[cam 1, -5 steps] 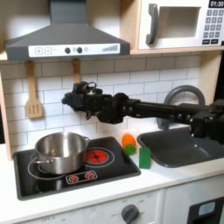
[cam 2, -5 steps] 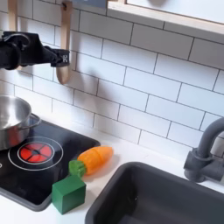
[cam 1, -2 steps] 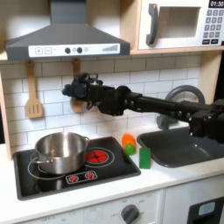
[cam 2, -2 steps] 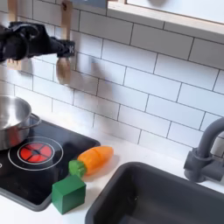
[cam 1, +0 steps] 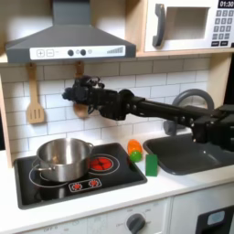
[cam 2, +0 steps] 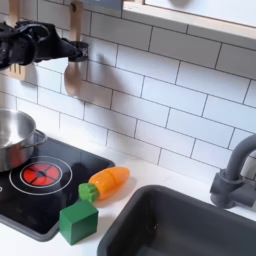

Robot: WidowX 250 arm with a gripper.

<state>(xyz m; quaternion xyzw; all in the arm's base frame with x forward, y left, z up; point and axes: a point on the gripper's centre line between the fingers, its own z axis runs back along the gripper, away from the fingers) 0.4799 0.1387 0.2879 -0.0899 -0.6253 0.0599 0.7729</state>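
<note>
While arm stretches level above pot (cam 1: 62, 157), claw (cam 1: 71, 94) grip open or closed, unclear.

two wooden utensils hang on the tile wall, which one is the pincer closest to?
The wooden spoon, hanging under the hood's right end in the first exterior view, right by the pincer. The slotted wooden spatula hangs well to its left.

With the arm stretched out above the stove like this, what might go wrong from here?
1. The black gripper hangs high, close to the tiled wall and the hanging wooden spoon; a small drift could knock the spoon off its hook.
2. The silver metal pot sits below it on the black stovetop; a steep descent might strike the rim and shove the pot.
3. Whether the gripper is open cannot be told.
</note>
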